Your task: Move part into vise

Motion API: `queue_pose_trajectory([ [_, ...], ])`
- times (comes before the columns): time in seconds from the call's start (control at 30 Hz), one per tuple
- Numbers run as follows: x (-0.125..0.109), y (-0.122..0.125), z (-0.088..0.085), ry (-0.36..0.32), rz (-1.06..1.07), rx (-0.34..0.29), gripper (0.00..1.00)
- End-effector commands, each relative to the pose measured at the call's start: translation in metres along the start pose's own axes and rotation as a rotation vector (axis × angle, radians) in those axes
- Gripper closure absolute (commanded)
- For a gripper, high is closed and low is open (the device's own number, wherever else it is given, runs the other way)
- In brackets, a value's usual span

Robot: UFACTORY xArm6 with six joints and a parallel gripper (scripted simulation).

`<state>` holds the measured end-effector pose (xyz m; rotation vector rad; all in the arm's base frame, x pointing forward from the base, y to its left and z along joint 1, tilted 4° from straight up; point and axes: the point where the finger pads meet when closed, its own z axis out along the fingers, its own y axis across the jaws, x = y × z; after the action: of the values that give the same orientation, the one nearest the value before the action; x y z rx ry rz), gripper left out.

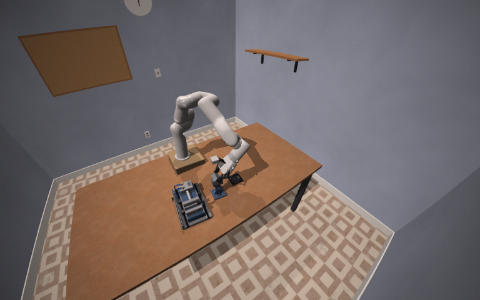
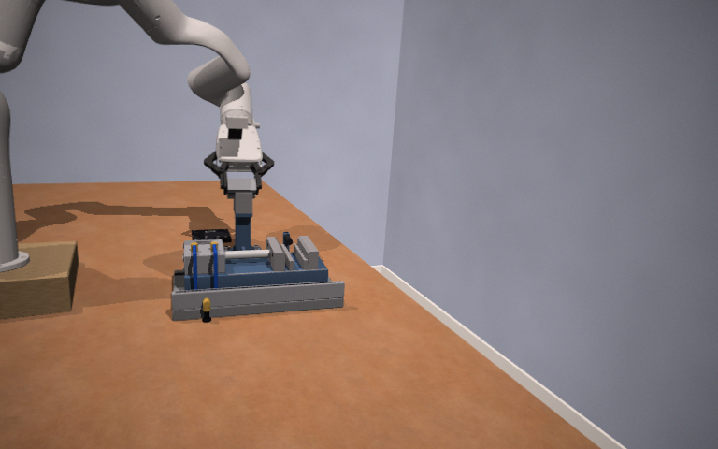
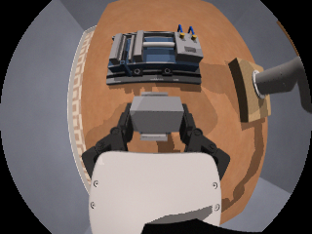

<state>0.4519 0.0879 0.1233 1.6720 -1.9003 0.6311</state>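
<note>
We are clenching our gripper (image 3: pixel 158 132) on the grey part (image 3: pixel 155 116), the open vise (image 3: pixel 155 58) lying beyond it on the worktop (image 3: pixel 214 26).

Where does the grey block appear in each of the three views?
Top: block mid-table, in the gripper, right of the vise.
Exterior: block between the fingers, above and behind the vise.
Wrist: block centre, below the vise.
Shared landmark: the vise.

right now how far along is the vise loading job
Done: the part is off the infeed plate. In hand: the gripper is shut on it above the V-block, behind the vise. Left: seating it slot down against the fixed jaw and work stop, then lifting the arm free.
</note>
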Motion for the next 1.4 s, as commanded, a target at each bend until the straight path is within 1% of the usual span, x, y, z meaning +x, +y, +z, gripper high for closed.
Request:
queue_pose_trajectory([
  [0.0,0.002,-0.001,-0.003,-0.002,0.002,0.003,1.00],
  [1.37,0.015,-0.001,-0.016,-0.002,0.002,0.003,1.00],
])
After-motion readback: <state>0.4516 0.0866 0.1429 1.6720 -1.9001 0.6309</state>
